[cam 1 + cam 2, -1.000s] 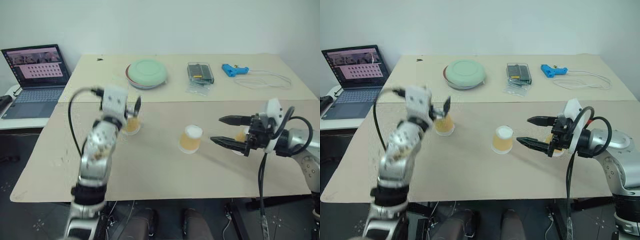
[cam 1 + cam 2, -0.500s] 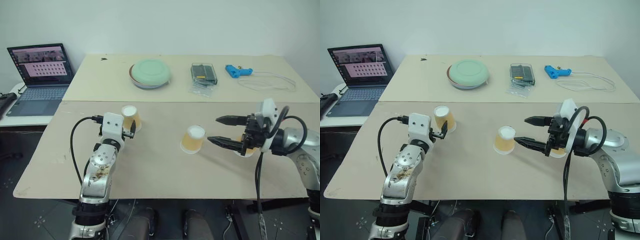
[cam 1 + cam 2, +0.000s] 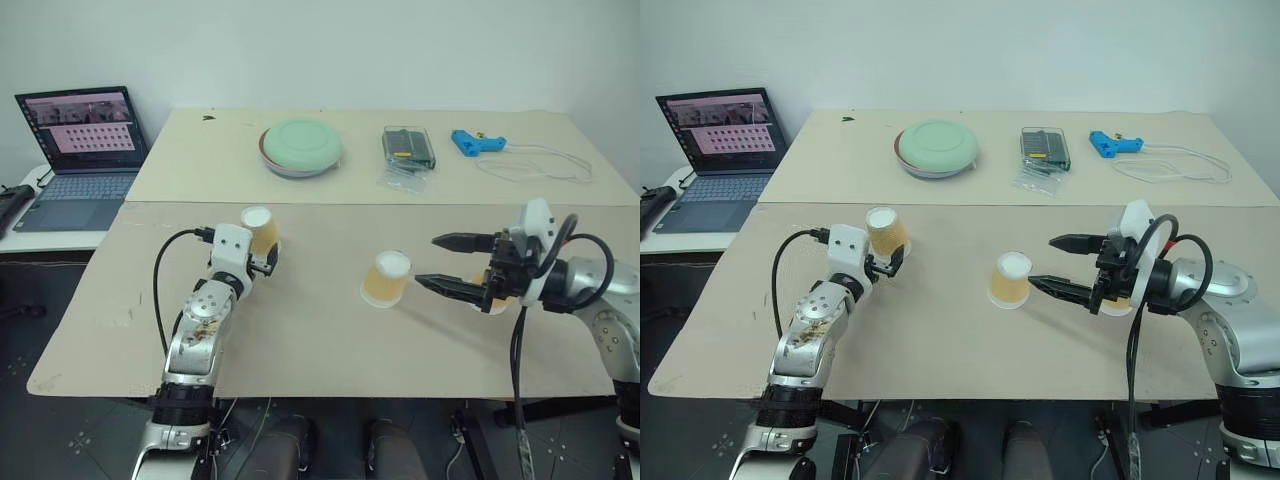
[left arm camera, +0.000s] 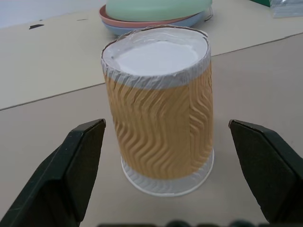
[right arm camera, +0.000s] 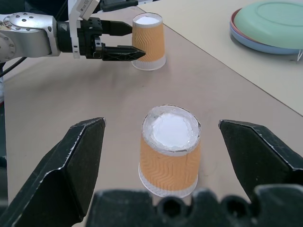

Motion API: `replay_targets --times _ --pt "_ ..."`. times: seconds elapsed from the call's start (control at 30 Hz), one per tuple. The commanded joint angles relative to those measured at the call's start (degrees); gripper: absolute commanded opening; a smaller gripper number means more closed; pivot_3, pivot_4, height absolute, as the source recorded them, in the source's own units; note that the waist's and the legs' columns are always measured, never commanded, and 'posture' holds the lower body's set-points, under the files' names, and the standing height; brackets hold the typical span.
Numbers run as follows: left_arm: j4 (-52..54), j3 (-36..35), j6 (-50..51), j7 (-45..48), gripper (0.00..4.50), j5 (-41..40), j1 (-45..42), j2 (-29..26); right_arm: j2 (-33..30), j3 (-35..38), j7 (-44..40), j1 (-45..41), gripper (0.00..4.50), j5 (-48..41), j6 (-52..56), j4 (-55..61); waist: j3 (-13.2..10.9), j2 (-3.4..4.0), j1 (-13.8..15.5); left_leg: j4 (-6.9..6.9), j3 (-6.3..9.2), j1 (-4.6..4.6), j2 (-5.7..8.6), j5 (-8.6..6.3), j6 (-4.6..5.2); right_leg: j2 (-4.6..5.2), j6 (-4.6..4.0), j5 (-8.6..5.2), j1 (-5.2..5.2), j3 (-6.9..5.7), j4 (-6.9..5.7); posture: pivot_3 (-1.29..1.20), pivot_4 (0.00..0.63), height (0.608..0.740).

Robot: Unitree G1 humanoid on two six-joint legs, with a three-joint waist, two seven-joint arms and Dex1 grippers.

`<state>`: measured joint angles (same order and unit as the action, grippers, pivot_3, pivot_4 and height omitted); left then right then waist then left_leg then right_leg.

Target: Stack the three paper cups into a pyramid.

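Left wrist view: an inverted paper cup (image 4: 158,111), its corrugated tan-orange wall standing base-up on the counter (image 3: 300,340), sits between the spread fingers of the left tool (image 3: 262,259), which stand wide and apart from the wall on both sides. Such a cup is judged light, thin-walled and easily crushed or tipped; the ribbed side should give fair friction, so a gentle pinch across the middle of the wall, clear of the white rim, looks the sound hold. A second cup (image 3: 1009,280) stands upside down near the counter's centre, in line with the right tool (image 3: 1058,263), whose fingers are likewise wide and hold nothing. A third cup (image 3: 484,277) is judged to lie behind that tool, mostly hidden; its pose cannot be told. Count: three cups, two tools, one stack of shallow bowls (image 3: 299,148) on the far counter, one laptop (image 3: 82,150) at far left, one blue gun-shaped implement (image 3: 474,142) at far right.
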<state>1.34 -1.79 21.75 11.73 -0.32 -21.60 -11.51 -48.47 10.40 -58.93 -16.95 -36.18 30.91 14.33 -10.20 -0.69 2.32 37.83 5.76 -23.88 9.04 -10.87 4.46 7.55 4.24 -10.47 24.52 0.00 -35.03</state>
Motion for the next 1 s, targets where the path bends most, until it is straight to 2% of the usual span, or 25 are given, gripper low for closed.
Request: replay_targets --times 0.03,0.3,0.57,0.67,0.7,0.73,0.77,0.83,1.0 --pt "-3.4 -0.6 -4.0 0.1 4.44 -0.3 -4.8 -0.7 0.2 2.3 0.3 0.0 4.5 -0.5 -1.6 1.9 0.0 0.0 0.1 0.0 0.0 0.0 0.0 0.0 0.0 0.0 0.0 0.0 0.0 0.0 0.01 0.0 0.15 0.73" --pt "-10.3 -1.7 -6.4 0.9 4.44 -1.4 -10.5 -1.0 0.2 2.5 0.9 0.0 4.5 -0.4 -1.7 2.2 0.0 0.0 -0.1 0.0 0.0 -0.01 0.01 -0.01 0.01 0.0 -0.25 0.16 0.02 0.0 -0.01 0.0 0.15 0.73" --pt "-12.9 -2.5 -5.9 1.9 4.44 -3.4 -11.4 -0.8 0.1 2.8 1.3 0.2 4.5 -0.3 -1.6 2.5 0.0 -0.01 -0.1 0.0 0.0 -0.01 0.01 0.0 0.01 0.0 -0.22 0.15 0.02 0.0 0.0 0.0 0.15 0.73" --pt "-13.2 -2.7 -5.6 1.9 3.79 -3.8 -11.8 -0.8 -0.1 3.1 1.3 0.4 4.5 -0.6 -1.5 2.7 0.0 -0.01 -0.1 0.0 0.0 -0.01 0.01 0.0 0.01 0.0 -0.22 0.15 0.01 0.01 0.0 0.0 0.15 0.73" --pt "-13.3 -2.7 -5.4 1.9 3.22 -3.8 -11.9 -0.9 -0.1 3.1 1.3 0.4 4.5 -0.6 -1.4 2.7 0.0 -0.01 -0.1 0.0 0.0 -0.01 0.02 0.0 0.01 0.0 -0.22 0.15 0.01 0.01 0.01 0.0 0.15 0.73" --pt "-13.4 -2.7 -5.2 1.9 3.05 -3.9 -12.0 -0.9 -0.1 3.1 1.3 0.4 4.5 -0.7 -1.4 2.7 0.0 -0.01 -0.1 0.0 0.0 -0.01 0.02 0.0 0.01 0.0 -0.22 0.16 0.01 0.01 0.01 0.0 0.15 0.73" --pt "-13.5 -2.6 -5.3 1.8 2.6 -3.8 -12.0 -1.0 -0.1 3.0 1.4 0.4 4.5 -0.5 -1.5 2.6 0.0 -0.01 -0.1 0.0 0.0 -0.01 0.02 0.0 0.01 0.0 -0.22 0.15 0.01 0.01 0.0 0.0 0.15 0.73" --pt "-13.5 -2.4 -5.5 1.7 2.37 -3.6 -11.9 -1.3 0.0 3.0 1.6 0.5 4.5 -0.3 -1.4 2.5 0.0 -0.01 -0.1 0.0 0.0 -0.01 0.02 0.0 0.01 0.0 -0.22 0.16 0.01 0.01 0.0 0.0 0.15 0.73" --pt "-13.1 -2.2 -6.2 2.0 2.36 -3.8 -12.8 -1.6 0.1 2.9 1.9 0.5 4.5 -0.2 -1.3 2.7 0.0 -0.01 -0.1 0.0 0.0 -0.01 0.01 0.0 0.01 0.0 -0.22 0.16 0.01 0.01 0.0 0.0 0.15 0.73"
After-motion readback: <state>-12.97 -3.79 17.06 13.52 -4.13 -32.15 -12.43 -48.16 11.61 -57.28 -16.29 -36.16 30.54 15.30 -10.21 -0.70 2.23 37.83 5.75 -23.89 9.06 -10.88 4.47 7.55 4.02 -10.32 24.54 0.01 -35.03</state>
